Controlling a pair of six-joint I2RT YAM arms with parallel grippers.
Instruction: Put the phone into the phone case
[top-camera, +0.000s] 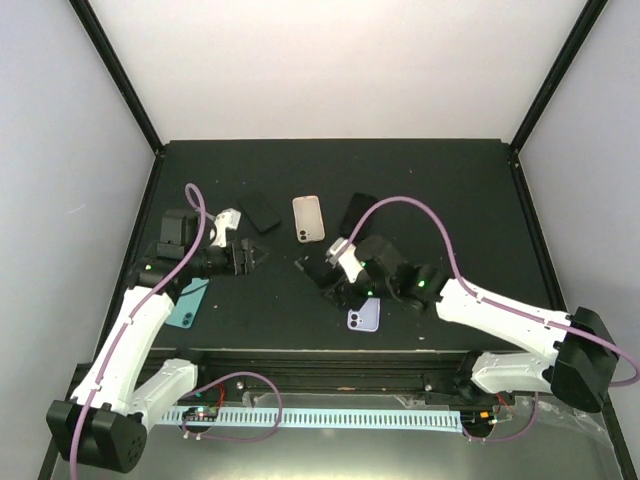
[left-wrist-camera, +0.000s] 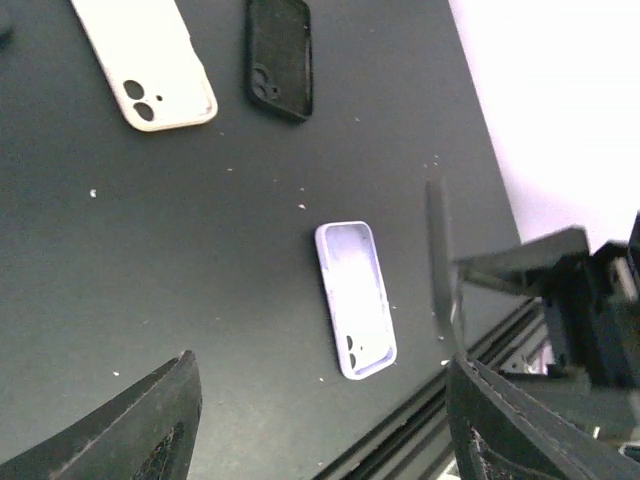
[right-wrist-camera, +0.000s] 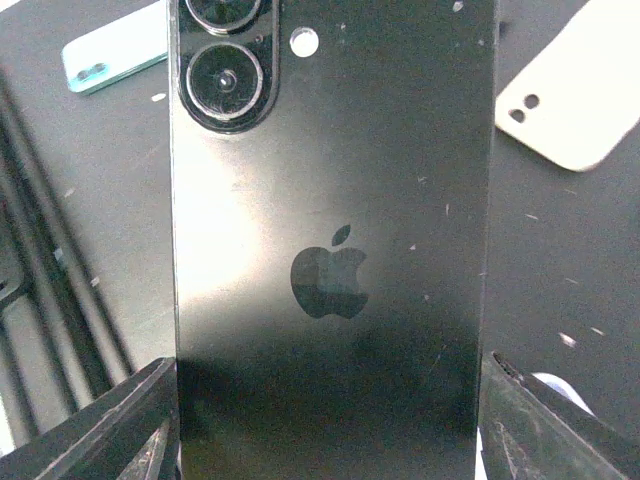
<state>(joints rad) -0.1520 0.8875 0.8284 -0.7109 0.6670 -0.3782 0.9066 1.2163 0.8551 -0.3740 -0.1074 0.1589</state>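
Note:
My right gripper (top-camera: 318, 272) is shut on a black phone (right-wrist-camera: 330, 250). The phone's back, with its camera lenses and logo, fills the right wrist view between the fingers (right-wrist-camera: 115, 425). In the left wrist view the phone (left-wrist-camera: 438, 262) shows edge-on, held above the table. An empty lavender phone case (top-camera: 363, 318) lies open side up near the front edge, just below and right of the phone; it also shows in the left wrist view (left-wrist-camera: 355, 298). My left gripper (top-camera: 252, 257) is open and empty, left of the phone, and its fingers (left-wrist-camera: 150, 420) frame the lavender case.
A cream case (top-camera: 308, 218) lies at mid-table, with a black case (top-camera: 358, 212) to its right and a black slab (top-camera: 262, 211) to its left. A teal case (top-camera: 187, 303) lies under the left arm. The table's front rail (top-camera: 330, 355) is close to the lavender case.

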